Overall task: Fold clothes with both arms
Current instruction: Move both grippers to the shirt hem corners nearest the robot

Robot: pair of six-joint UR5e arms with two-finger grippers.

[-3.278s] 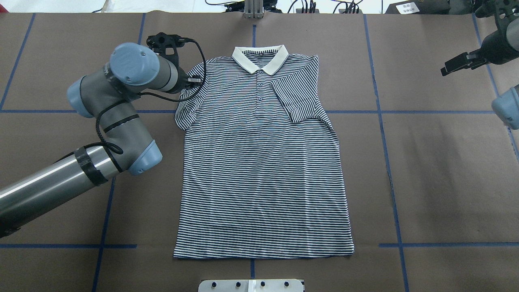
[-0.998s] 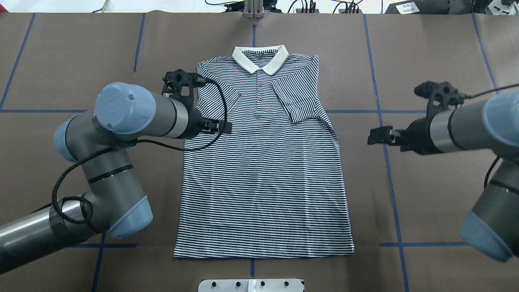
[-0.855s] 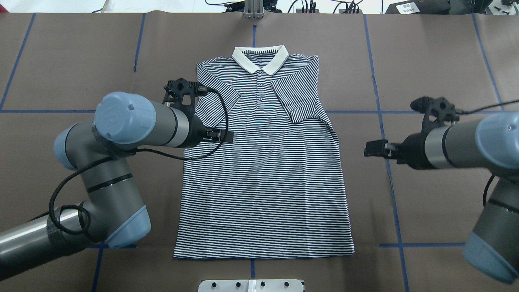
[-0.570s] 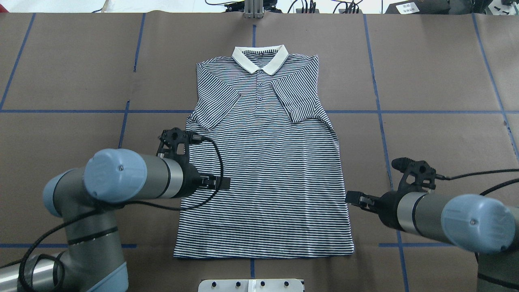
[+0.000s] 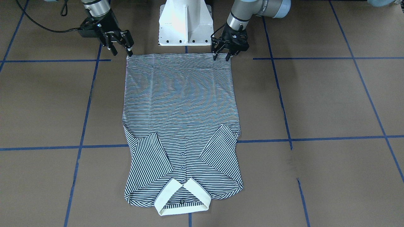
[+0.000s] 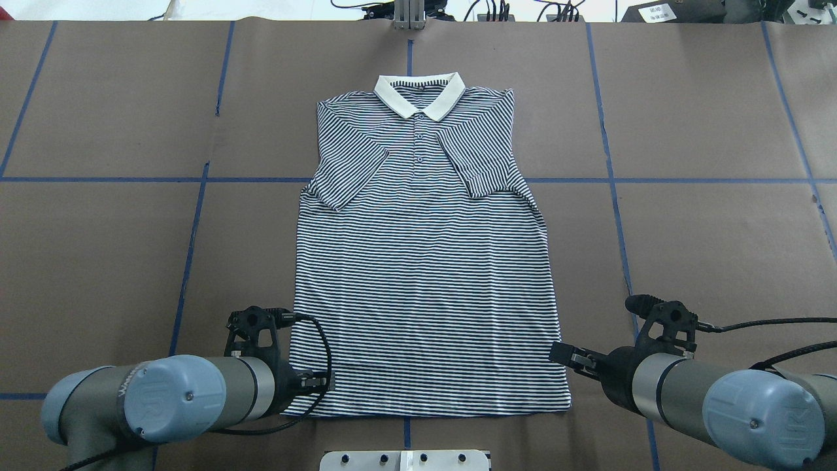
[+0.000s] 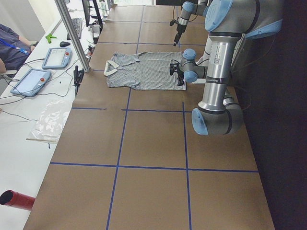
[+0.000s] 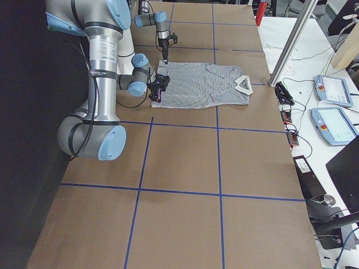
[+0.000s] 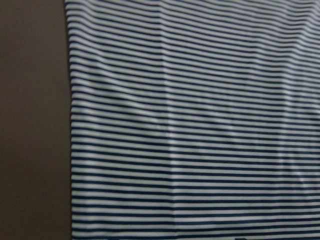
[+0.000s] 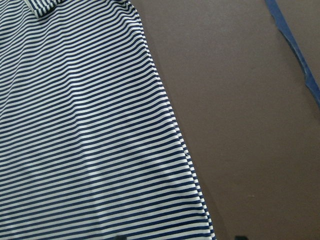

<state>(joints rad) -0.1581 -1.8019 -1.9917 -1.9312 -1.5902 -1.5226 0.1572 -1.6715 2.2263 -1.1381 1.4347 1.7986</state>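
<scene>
The striped polo shirt [image 6: 425,275] lies flat and face up on the brown table, cream collar [image 6: 420,95] at the far side, both short sleeves folded in over the chest. My left gripper [image 5: 221,58] stands open at the hem's left corner, fingertips just over the edge of the cloth. My right gripper [image 5: 122,53] is open at the hem's right corner, one fingertip at the hem and the other off the cloth. In the overhead view the left gripper [image 6: 322,381] and right gripper [image 6: 557,353] flank the near hem. Both wrist views show only striped cloth and table.
The white pedestal base [image 5: 184,22] stands just behind the hem. Blue tape lines [image 6: 189,248] grid the brown table cover. A metal post [image 7: 72,33], tablets [image 7: 31,81] and a seated person are on a side bench beyond the collar end.
The left sleeve has been folded in over the chest. Both arms have since moved along the shirt's sides, from sleeve level back to the hem corners near the base.
</scene>
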